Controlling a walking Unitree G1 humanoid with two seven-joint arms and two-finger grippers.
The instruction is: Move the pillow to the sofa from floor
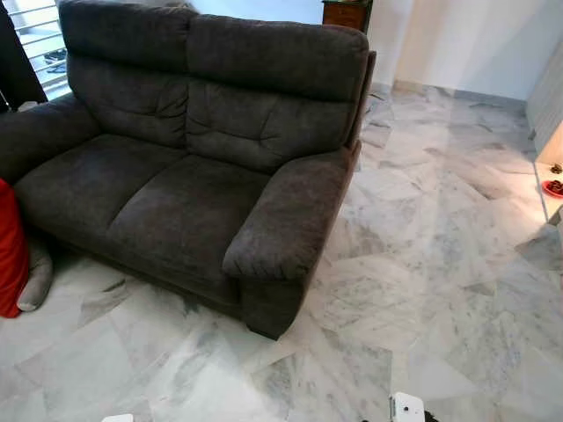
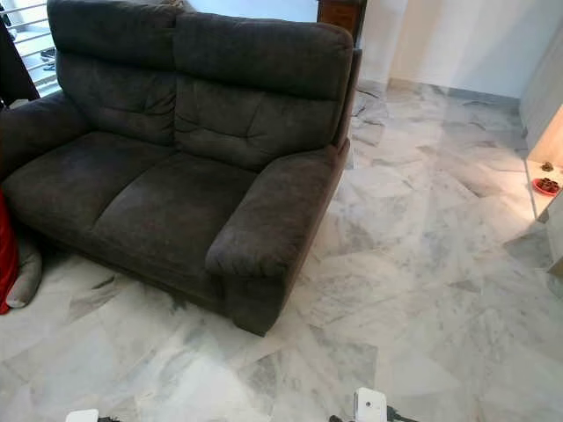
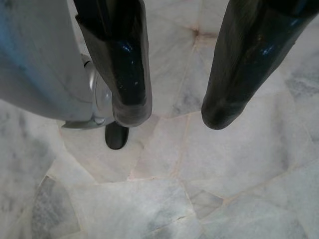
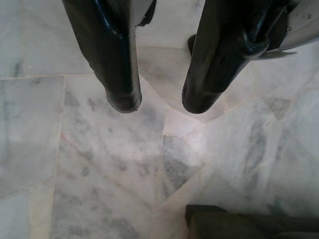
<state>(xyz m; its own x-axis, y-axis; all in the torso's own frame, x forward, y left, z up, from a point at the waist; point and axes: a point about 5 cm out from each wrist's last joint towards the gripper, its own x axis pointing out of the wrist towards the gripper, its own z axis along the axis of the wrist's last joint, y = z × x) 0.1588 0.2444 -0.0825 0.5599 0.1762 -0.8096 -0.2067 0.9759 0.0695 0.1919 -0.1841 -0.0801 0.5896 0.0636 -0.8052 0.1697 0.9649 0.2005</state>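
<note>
A dark grey two-seat sofa (image 1: pixel 185 158) stands on the marble floor ahead, seats bare. At the far left edge, on the floor against the sofa's front corner, lies a red pillow (image 1: pixel 9 251) with a grey cushion (image 1: pixel 37 274) beside it. My left gripper (image 3: pixel 174 114) hangs open over bare marble in the left wrist view, with part of my own silver body beside it. In the right wrist view, my right gripper (image 4: pixel 157 107) also hangs open above the floor, nothing between its fingers.
White marble floor (image 1: pixel 422 264) spreads wide to the right of the sofa. A wooden cabinet (image 1: pixel 345 12) stands behind the sofa. A low shelf with a red dish (image 1: pixel 552 187) is at the right edge. Window blinds (image 1: pixel 35 35) are at the back left.
</note>
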